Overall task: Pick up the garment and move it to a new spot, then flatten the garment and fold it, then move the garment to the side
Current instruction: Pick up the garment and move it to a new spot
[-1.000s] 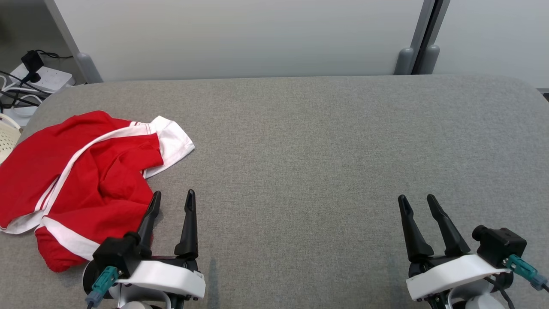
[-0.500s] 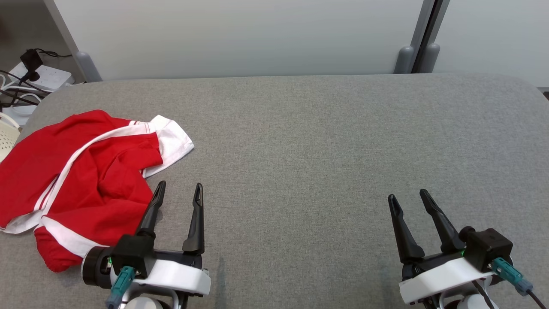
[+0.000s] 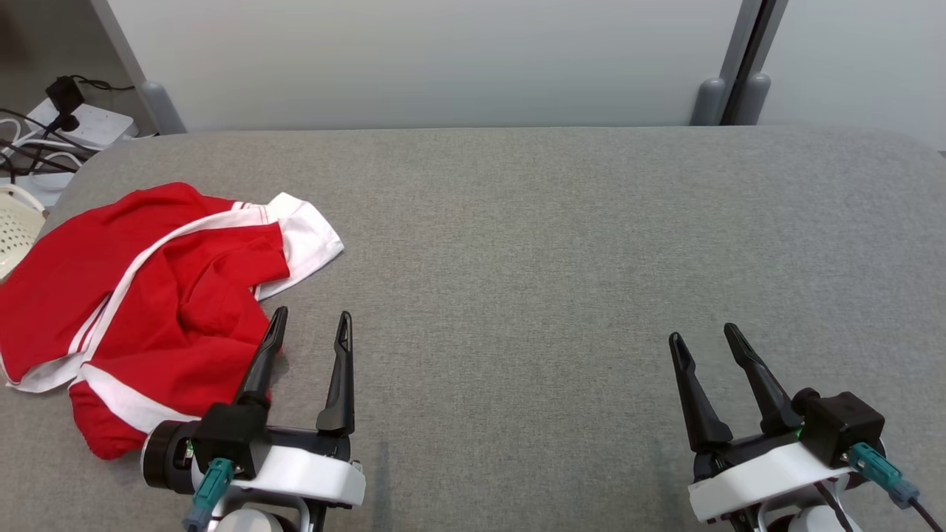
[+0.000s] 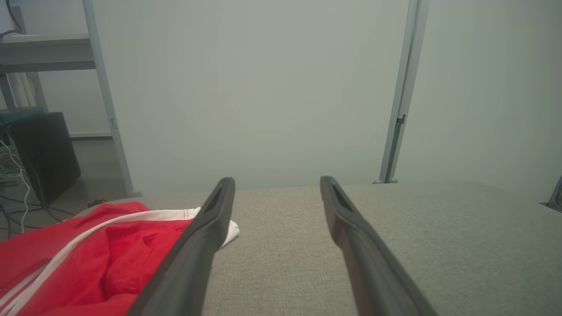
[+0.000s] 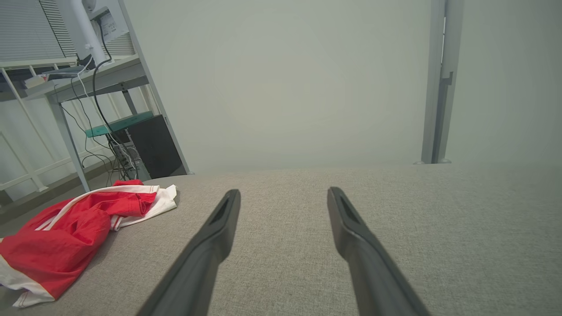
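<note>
Red-and-white rumpled garment [image 3: 148,310] on grey woven table [image 3: 554,244]

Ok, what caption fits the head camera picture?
Crumpled red and white garment on the grey table beside the left gripper, jaws open; right gripper open too, further off.

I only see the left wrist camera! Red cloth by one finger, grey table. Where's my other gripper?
Observer: The right gripper is far to the right, over the bare grey fabric tabletop. It is open, with nothing between its fingers.
Operator: How big is the red cloth?
Observer: The crumpled red garment with white stripes runs back beside the left gripper's wrist and out toward the table's left end.
Operator: Anything past it?
Observer: A white perforated basket sits just off the table's left edge.
</note>
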### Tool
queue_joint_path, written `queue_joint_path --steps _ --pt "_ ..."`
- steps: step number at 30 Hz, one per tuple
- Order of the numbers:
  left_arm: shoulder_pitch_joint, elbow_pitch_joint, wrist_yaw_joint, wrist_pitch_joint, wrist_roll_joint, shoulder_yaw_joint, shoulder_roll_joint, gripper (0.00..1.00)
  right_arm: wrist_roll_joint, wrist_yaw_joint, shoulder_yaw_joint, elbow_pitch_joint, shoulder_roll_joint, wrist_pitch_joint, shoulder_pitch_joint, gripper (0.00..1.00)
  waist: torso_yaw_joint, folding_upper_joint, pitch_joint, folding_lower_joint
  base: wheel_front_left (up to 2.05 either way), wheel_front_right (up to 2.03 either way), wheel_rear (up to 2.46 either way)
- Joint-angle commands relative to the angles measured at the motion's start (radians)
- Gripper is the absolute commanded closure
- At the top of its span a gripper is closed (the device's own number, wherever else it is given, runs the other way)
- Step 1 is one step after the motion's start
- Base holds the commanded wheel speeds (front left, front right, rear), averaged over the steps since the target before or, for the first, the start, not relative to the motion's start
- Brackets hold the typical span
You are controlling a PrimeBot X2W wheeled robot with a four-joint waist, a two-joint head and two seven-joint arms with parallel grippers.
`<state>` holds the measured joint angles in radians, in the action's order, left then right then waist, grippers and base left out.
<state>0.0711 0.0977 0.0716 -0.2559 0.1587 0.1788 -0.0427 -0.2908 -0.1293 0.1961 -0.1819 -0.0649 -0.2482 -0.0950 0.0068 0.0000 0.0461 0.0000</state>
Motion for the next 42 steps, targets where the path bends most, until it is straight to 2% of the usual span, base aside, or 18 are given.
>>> queue_joint_path --steps 1,20,42 --pt "0.054 -0.031 0.008 -0.006 -0.007 -0.029 -0.008 0.0 0.01 -0.001 0.02 0.027 -0.007 -0.014 -0.043 0.0 0.007 0.0 0.002 0.0 0.0 0.0 0.0" --pt "0.049 -0.035 0.031 -0.006 -0.011 -0.029 -0.008 0.0 0.0 -0.001 0.037 0.04 -0.02 -0.014 -0.053 0.0 0.177 0.0 0.029 0.0 0.0 0.0 0.0" --pt "0.045 -0.034 0.059 -0.006 0.012 -0.017 -0.008 0.0 -0.015 -0.001 0.053 0.046 -0.043 -0.014 -0.049 0.0 0.31 0.0 0.034 0.0 0.0 0.0 0.0"
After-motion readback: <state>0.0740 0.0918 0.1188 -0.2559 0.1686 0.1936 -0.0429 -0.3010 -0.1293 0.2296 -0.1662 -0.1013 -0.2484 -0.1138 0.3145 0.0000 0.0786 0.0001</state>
